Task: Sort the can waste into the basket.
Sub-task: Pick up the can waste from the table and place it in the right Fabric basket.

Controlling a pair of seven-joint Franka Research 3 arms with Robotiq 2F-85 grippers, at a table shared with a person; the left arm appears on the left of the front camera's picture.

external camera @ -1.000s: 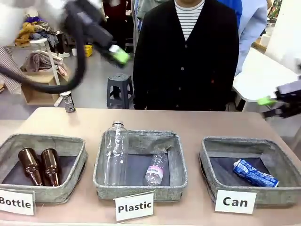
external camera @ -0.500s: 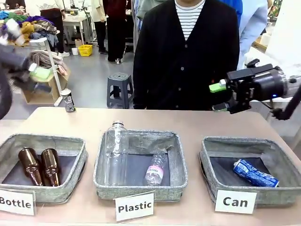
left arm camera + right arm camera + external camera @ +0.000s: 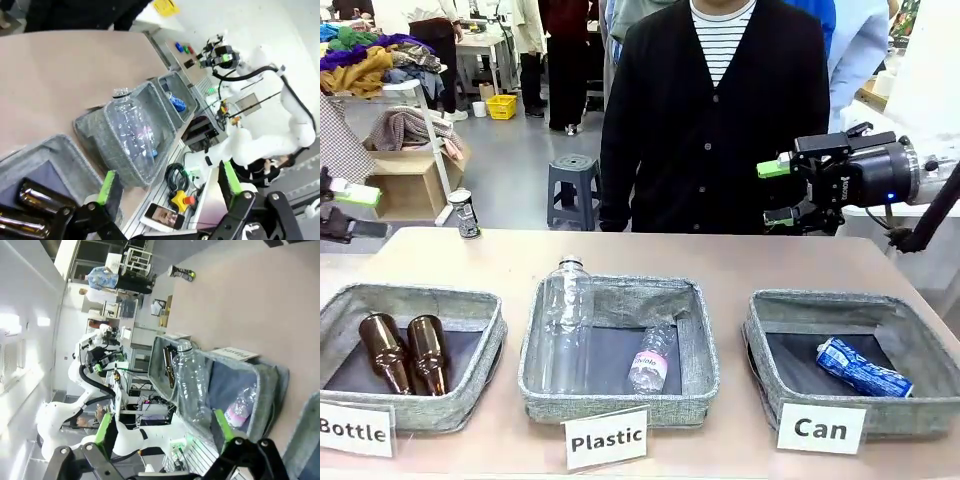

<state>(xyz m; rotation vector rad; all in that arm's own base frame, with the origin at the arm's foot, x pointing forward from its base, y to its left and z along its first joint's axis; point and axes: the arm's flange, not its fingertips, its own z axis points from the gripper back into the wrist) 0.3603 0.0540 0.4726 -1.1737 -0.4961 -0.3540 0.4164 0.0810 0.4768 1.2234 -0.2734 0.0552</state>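
Note:
A blue crushed can (image 3: 863,368) lies in the grey basket (image 3: 761,365) signed "Can" at the right; the left wrist view shows this blue can (image 3: 176,103) too. A dark can (image 3: 466,213) stands upright at the table's far left corner, also in the right wrist view as the dark can (image 3: 181,273). My right gripper (image 3: 778,192) hovers open and empty above the table's far right, in front of the person. At the picture's left edge my left gripper (image 3: 348,210) is open and empty, a little nearer than the dark can. Nothing sits between the left wrist fingers (image 3: 107,187) or the right wrist fingers (image 3: 223,430).
The middle "Plastic" basket (image 3: 535,365) holds a large and a small clear bottle. The left "Bottle" basket (image 3: 490,345) holds two brown bottles. A person in a dark cardigan (image 3: 715,130) stands at the far edge. Bare tabletop (image 3: 650,255) stretches behind the baskets.
My left arm swung from high near the middle down to the left edge. My right arm came in from the right edge to above the table's far right. The cans stayed put.

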